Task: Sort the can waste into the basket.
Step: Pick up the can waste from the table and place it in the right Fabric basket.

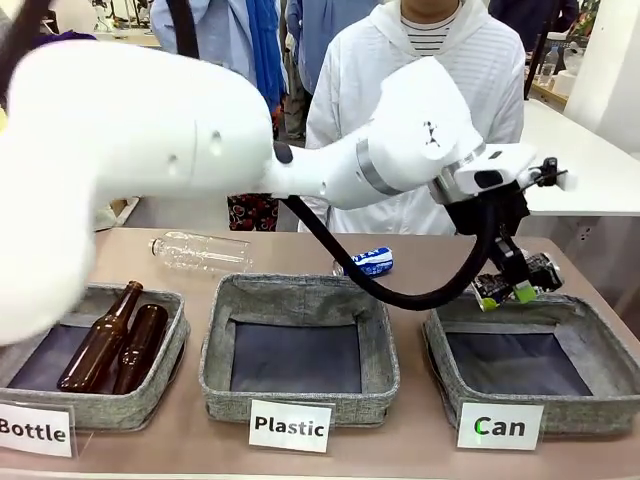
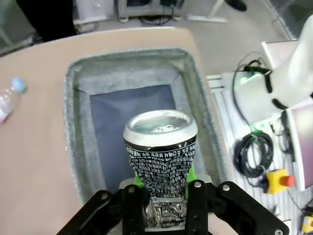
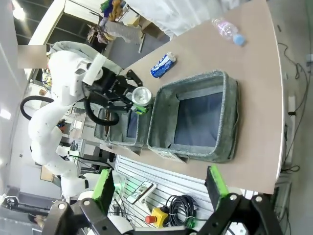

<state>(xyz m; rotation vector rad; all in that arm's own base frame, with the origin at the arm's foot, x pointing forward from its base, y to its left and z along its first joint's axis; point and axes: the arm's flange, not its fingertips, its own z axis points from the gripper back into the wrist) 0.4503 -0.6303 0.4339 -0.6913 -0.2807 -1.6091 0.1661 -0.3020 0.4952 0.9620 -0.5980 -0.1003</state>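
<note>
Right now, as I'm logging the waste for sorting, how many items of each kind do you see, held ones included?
Brown glass bottles: 2
Clear plastic bottles: 2
Cans: 2, the blue and white can and the black can held by the left end effector
Total: 6
</note>
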